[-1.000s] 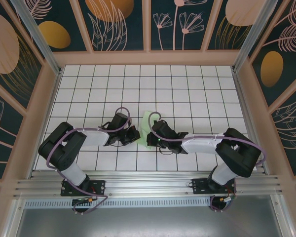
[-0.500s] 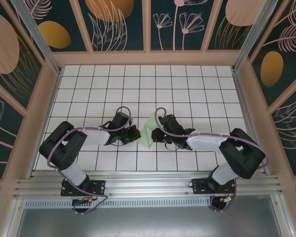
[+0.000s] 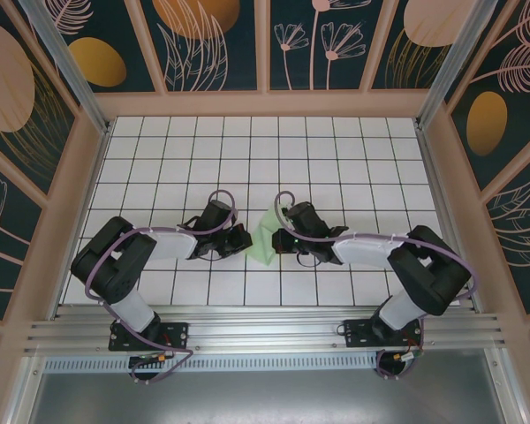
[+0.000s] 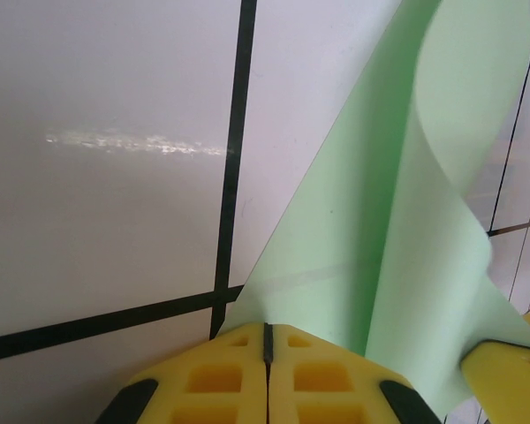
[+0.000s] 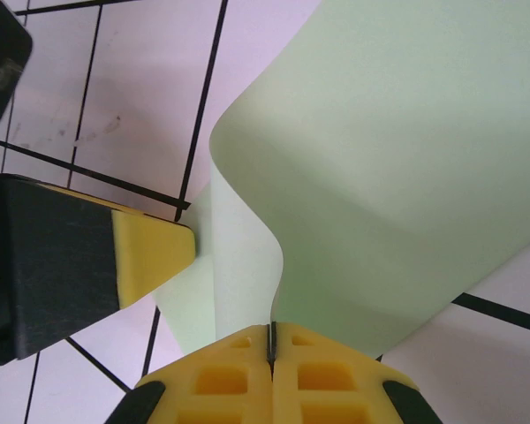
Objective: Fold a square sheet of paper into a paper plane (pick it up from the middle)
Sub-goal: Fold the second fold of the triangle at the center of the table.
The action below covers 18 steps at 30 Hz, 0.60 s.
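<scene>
Early stage of folding: the paper sheet [image 3: 263,237] lies on the table [image 3: 336,168] between the arms, one flap curled up and pinched in the closed right gripper [image 5: 271,340], the closed left gripper [image 4: 265,340] apparently pressing its corner, with no plane shape yet formed

Left gripper [image 4: 265,334], yellow jaws pressed together on the edge of the square sheet of paper [image 4: 353,238], which curls up and right over the white gridded counter [image 4: 106,203]; another yellow pad [image 4: 512,380] sits at its lower right edge.
</scene>
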Motion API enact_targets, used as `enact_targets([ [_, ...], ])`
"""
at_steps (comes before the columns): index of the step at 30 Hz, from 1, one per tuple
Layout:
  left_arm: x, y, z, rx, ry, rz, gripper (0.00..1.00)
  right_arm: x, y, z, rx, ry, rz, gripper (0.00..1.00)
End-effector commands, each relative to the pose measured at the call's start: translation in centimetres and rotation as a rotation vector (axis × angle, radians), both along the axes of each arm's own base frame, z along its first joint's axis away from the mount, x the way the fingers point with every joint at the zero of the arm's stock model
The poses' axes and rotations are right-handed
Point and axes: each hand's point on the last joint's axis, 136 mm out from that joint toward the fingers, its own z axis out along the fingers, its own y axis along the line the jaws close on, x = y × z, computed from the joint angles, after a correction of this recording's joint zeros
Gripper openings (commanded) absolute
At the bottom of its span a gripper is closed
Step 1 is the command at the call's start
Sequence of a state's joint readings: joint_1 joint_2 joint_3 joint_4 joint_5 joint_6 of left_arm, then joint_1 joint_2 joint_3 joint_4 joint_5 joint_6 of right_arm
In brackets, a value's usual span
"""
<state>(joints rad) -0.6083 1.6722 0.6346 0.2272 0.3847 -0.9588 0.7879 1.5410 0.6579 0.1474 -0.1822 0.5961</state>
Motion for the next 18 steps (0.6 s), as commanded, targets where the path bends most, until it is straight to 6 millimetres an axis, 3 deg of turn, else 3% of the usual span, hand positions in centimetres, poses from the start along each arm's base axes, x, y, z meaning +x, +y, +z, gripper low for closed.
enact_targets([
  [1,-0.1,0.5,-0.3,0.043,-0.002,-0.007,0.09,0.3,0.4,-0.4,-0.020,0.008,0.023,0.01],
  [18,0.0,0.4,-0.3,0.047,-0.010,-0.016,0.10,1.0,0.0,-2.3,-0.103,0.003,0.021,0.02],
])
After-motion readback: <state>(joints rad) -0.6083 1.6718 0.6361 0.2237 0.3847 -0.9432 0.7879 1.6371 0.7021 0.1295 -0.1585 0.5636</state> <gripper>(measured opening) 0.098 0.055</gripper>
